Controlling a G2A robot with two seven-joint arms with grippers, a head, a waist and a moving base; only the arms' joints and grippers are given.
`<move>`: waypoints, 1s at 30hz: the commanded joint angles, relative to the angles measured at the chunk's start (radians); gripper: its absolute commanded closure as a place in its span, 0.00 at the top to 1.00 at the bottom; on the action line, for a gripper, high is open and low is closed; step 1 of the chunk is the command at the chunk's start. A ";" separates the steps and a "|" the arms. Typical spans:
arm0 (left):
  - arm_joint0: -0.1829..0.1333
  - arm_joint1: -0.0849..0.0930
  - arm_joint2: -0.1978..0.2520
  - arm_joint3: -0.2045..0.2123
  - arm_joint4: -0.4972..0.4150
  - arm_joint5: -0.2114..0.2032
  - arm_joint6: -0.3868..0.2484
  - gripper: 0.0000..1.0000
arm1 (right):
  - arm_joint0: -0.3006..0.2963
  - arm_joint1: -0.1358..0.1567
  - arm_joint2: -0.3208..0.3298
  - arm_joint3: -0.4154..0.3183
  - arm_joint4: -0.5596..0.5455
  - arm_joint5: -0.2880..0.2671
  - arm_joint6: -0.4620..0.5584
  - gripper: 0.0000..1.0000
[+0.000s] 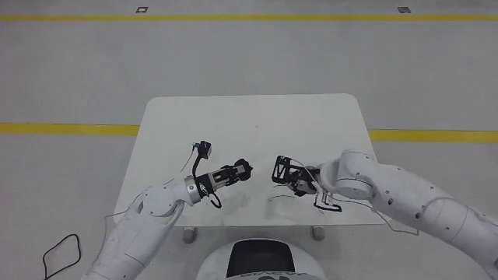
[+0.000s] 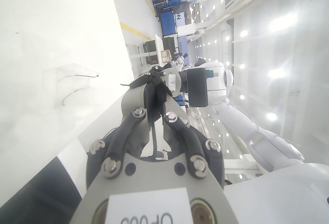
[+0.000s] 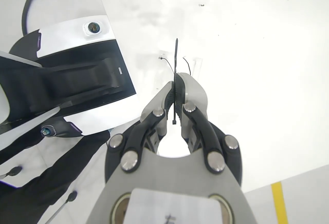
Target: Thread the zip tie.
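Zip tie (image 3: 175,63) pinched between closed right fingers (image 3: 196,92); left fingers (image 2: 132,101) seem closed, contents unclear.

table (image 1: 249,120): plain white | zip tie (image 3: 175,57): black | right gripper (image 3: 177,81): grey, with black ribbed insides and black links | left gripper (image 2: 154,91): same grey and black | floor (image 1: 249,54) beyond the table: pale grey | yellow stripe (image 1: 249,18) beyond the table's far edge | second yellow stripe (image 1: 70,129) running beside the table
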 commanded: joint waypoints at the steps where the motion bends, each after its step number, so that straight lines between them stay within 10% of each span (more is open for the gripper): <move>1: 0.000 0.000 0.000 0.000 0.000 0.000 0.000 0.00 | 0.000 0.000 0.000 0.000 0.000 0.000 0.000 0.00; 23: 0.000 0.000 0.000 0.000 0.000 0.000 0.000 0.00 | 0.039 -0.013 0.132 0.202 0.983 0.000 0.411 0.00; 30: 0.000 0.000 0.000 0.000 0.000 0.000 0.000 0.00 | 0.037 -0.022 0.144 0.227 1.033 0.000 0.431 0.00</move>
